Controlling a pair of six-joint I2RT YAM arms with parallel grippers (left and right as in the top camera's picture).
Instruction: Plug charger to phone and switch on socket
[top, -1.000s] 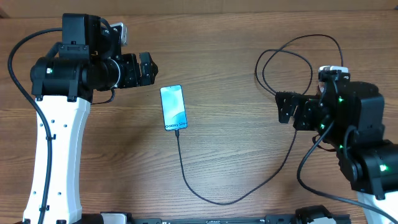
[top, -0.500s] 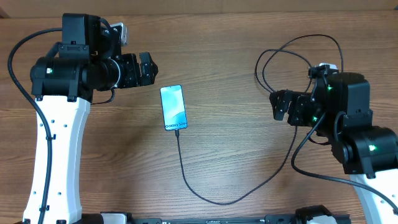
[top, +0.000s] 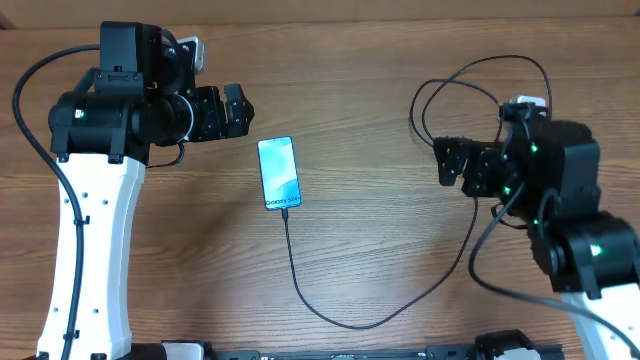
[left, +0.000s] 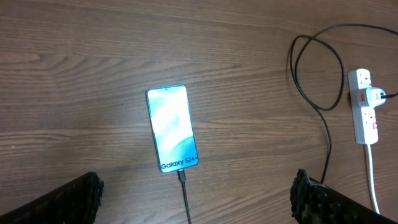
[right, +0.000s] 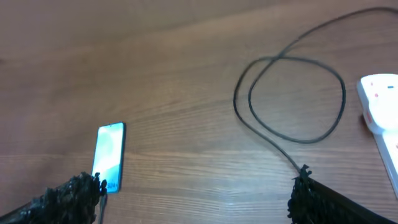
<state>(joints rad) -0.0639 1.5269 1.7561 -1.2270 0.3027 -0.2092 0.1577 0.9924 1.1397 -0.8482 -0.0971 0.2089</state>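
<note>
The phone (top: 279, 173) lies flat on the wooden table with its blue-teal screen lit; it also shows in both wrist views (left: 172, 129) (right: 109, 149). The charger cable (top: 300, 290) runs from the phone's near end, where its connector (left: 181, 175) sits in the port, curves right and loops (right: 292, 93) at the far right. The white socket (left: 364, 106) (right: 380, 99) lies beyond the loop and is hidden under the right arm in the overhead view. My left gripper (top: 243, 110) (left: 199, 193) hangs open just to the left of the phone. My right gripper (top: 447, 163) (right: 196, 186) is open, empty, beside the loop.
A white adapter (left: 375, 96) sits in the power strip, whose thick white cord (left: 371, 180) runs toward the near edge. Both arm bases stand at the table's near edge. Bare wood lies between phone and loop.
The right arm has shifted left and slightly toward the far side, turning its open gripper toward the cable loop. The left arm, phone and cable have not moved.
</note>
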